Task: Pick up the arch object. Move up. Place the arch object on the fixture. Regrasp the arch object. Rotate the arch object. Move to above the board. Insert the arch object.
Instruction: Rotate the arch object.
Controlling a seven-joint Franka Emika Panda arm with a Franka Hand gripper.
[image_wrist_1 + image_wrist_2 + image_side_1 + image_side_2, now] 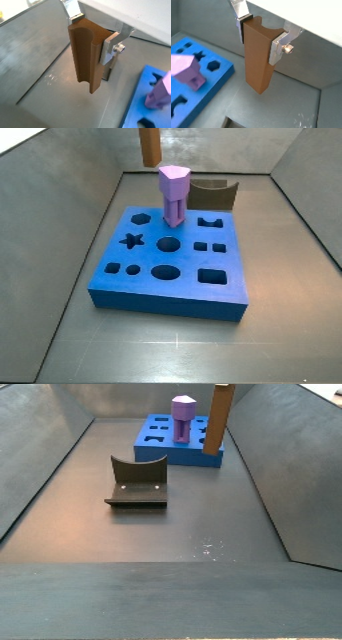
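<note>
Arch object (87, 57) upright between gripper (92, 34) jaws, top hidden.

The arch object (221, 421) hangs upright beside the board (158, 446). The gripper is out of frame. The fixture (136, 481) sits nearer, well apart.

We see the gripper (93, 35) in both wrist views clamping the arch object (85, 57) upright between its fingers (278, 47), clear of the floor. In a side view the arch object (218, 419) hangs beside the board (187, 446), near the standing peg (183, 419). The fixture (138, 482) sits on the floor, apart from the board. In a side view the fixture (213, 196) stands behind the board (171, 263).
</note>
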